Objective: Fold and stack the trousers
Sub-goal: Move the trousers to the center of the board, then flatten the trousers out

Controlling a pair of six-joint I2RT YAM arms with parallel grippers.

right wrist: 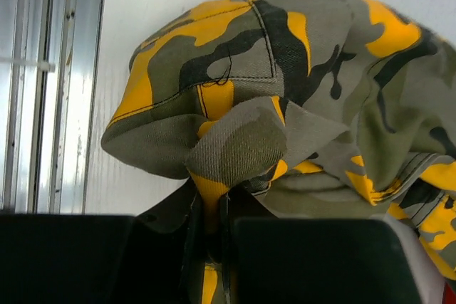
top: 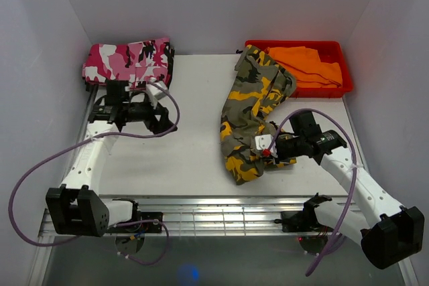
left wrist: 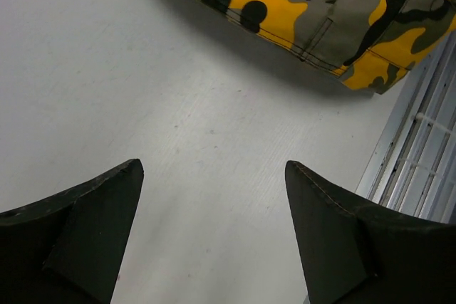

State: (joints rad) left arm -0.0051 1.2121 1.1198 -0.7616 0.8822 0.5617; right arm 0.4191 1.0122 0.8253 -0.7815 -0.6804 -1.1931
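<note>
Yellow-and-grey camouflage trousers lie crumpled on the right half of the white table, running from the red bin towards the front edge. My right gripper is shut on a fold of their near end, and the pinched cloth bunches up between the jaws. Folded pink camouflage trousers lie at the back left corner. My left gripper is open and empty just in front of them, over bare table. The yellow trousers' edge shows at the top of the left wrist view.
A red bin at the back right holds orange cloth. A slatted metal rail runs along the table's front edge. White walls close in the left, back and right sides.
</note>
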